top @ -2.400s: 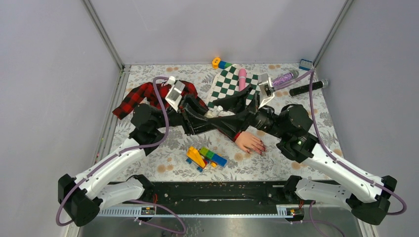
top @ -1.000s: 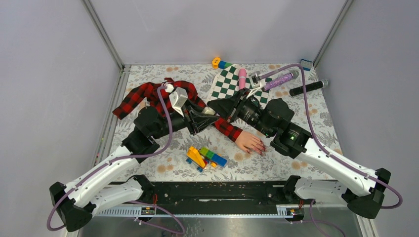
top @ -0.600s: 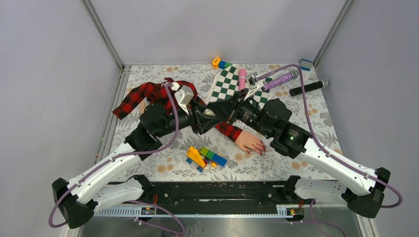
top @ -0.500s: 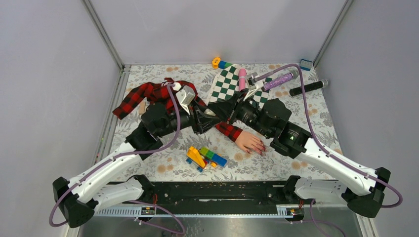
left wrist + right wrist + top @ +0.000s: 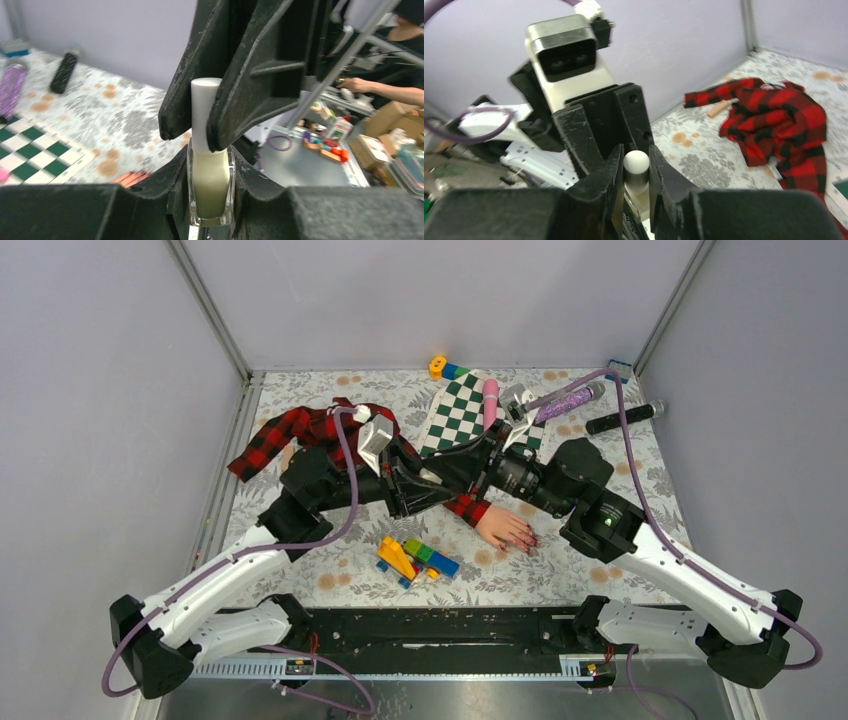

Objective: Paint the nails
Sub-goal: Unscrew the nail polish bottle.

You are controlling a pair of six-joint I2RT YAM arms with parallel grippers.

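Observation:
The pale pink mannequin hand [image 5: 503, 528] lies palm down on the floral table, its dark-red nails [image 5: 527, 540] pointing right and its plaid sleeve [image 5: 464, 507] running under the arms. Both grippers meet above the sleeve. My left gripper [image 5: 210, 200] is shut on a small pale bottle [image 5: 210, 186], held upright. My right gripper [image 5: 635, 167] is shut on the bottle's white cap [image 5: 636, 161], whose sides show clamped between the black fingers [image 5: 250, 85]. In the top view the left gripper [image 5: 420, 486] and right gripper [image 5: 447, 473] touch tip to tip.
A red-black plaid shirt [image 5: 300, 430] lies at the back left. A pile of toy bricks [image 5: 412, 558] sits in front of the sleeve. A checkered cloth [image 5: 460, 410], pink tube [image 5: 490, 397], purple tube [image 5: 570, 400] and black tube [image 5: 624, 418] lie at the back right.
The two grippers, already together one second ago, are still together. The right fingers now clamp the bottle's cap, and the right arm has swung slightly forward.

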